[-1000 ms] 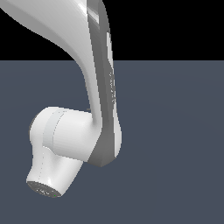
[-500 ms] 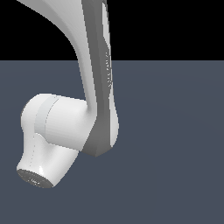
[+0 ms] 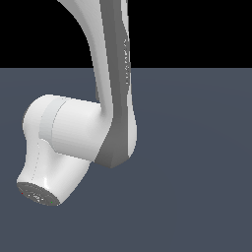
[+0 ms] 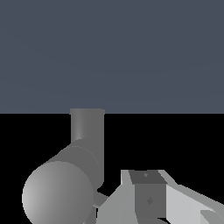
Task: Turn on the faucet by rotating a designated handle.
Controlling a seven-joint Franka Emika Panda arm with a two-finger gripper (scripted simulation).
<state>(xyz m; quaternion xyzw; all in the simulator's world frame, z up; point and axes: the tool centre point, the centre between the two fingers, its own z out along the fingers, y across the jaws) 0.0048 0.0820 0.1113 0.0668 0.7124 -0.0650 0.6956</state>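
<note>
In the wrist view the grey metal faucet [image 4: 81,153] is close by: a thick rounded body with a narrower tube rising from it. A small grey stub [image 4: 100,199] pokes out beside the body toward the gripper; I cannot tell if it is the handle. One grey gripper finger [image 4: 148,194] sits next to the faucet body, a little apart from it. The second finger is not clearly shown, so the jaw opening cannot be read. In the exterior view the white-and-grey arm [image 3: 113,98] hides the faucet, the handle and the gripper.
The arm's white wrist joint [image 3: 54,142] fills the exterior view's left. A flat dark blue-grey floor [image 3: 197,172] lies all around, with black background above it.
The arm's wrist joint has drifted up and slightly toward the exterior view's left over the last second. Nothing else visibly moved.
</note>
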